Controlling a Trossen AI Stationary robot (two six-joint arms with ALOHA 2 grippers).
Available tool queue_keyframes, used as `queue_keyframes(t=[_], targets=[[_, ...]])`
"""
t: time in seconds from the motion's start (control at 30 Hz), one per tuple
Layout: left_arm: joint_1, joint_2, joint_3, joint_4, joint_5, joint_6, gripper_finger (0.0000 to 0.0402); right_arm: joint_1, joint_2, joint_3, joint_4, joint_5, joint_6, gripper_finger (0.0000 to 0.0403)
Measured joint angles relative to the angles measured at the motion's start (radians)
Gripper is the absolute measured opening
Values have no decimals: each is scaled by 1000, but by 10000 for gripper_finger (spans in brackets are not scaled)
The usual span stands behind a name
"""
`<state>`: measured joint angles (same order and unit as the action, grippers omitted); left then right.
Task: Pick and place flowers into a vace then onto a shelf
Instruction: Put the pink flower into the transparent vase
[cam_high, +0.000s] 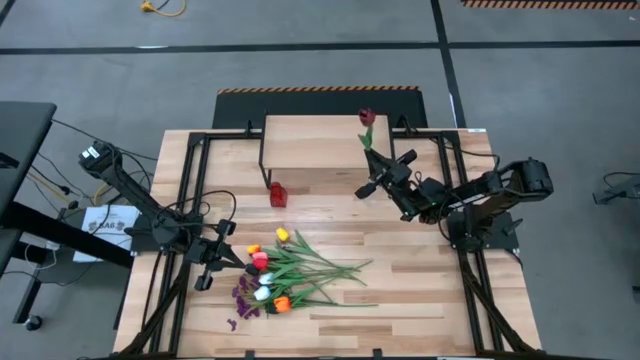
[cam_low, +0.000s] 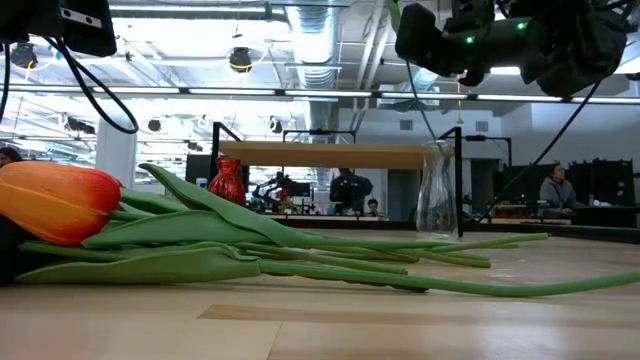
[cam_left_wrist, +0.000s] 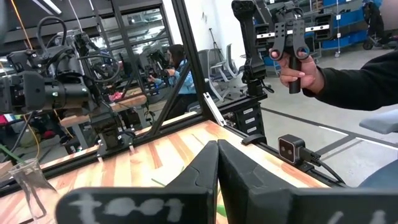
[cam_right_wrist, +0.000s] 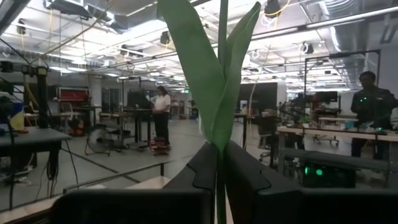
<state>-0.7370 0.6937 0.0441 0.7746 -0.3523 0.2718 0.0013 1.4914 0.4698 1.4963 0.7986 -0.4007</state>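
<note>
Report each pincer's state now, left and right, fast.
Left pincer: closed, empty, beside the pile of tulips.
Right pincer: closed on the stem of a dark maroon tulip, above the glass vase.

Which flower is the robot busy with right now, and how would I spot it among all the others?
Find the low wooden shelf at the table's far edge. Just off its right corner the right gripper pinches a single maroon tulip by its green stem, over a clear glass vase. It is the only flower upright; the other flowers lie flat in a bunch near the left gripper.
</note>
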Motion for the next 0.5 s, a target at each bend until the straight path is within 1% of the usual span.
queue_keyframes(t=[0.23,0.5], targets=[[0,0,0,0,0,0,0,-1,0,0,0,0,0,42],[0,0,0,0,1,0,0,6,0,0,0,15,-16,50]])
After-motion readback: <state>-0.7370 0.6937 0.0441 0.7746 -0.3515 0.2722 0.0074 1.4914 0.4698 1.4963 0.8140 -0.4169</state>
